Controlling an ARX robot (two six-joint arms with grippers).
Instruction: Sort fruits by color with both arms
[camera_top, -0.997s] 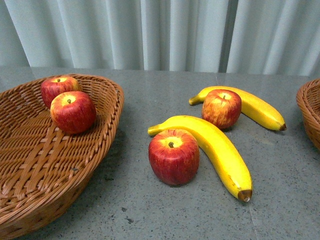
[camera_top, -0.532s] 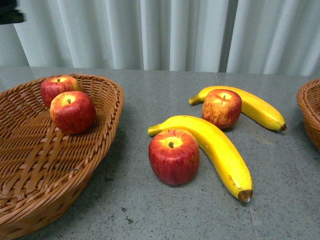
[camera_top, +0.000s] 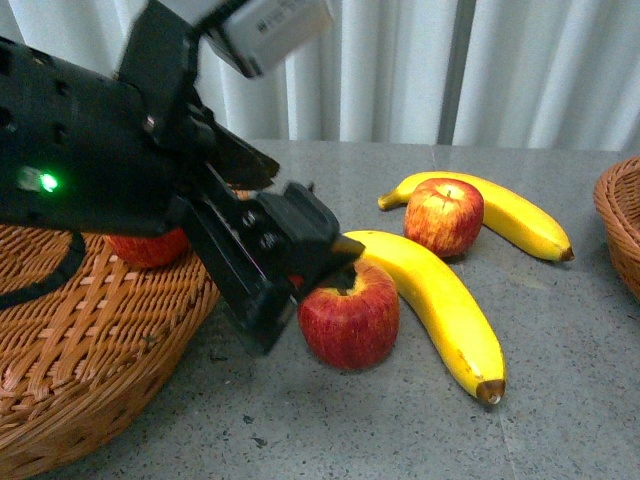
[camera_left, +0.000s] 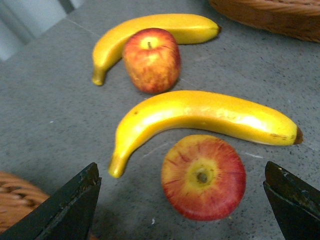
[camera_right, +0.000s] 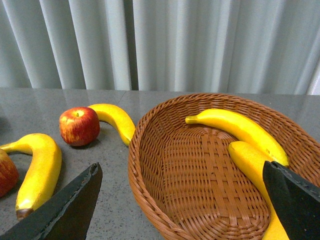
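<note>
Two red apples and two bananas lie on the grey table. My left gripper (camera_top: 300, 290) hangs open just above the near apple (camera_top: 355, 320), and in the left wrist view that apple (camera_left: 203, 176) sits between the spread jaws of the left gripper (camera_left: 182, 195), untouched. The near banana (camera_left: 200, 115) curves right behind it. Further back, the far apple (camera_top: 443, 215) leans on the far banana (camera_top: 515, 215). My right gripper (camera_right: 181, 172) is open and empty over the right basket (camera_right: 150, 150), which holds two more bananas (camera_right: 240, 127).
The left wicker basket (camera_top: 100, 330) is partly covered by my left arm. One apple in it (camera_top: 150, 248) peeks out. The right basket's rim (camera_top: 620, 225) shows at the table's right edge. Pale curtains hang behind the table.
My left arm has swung in from the upper left and come down over the near apple, hiding the back part of the left basket. The fruits have not moved.
</note>
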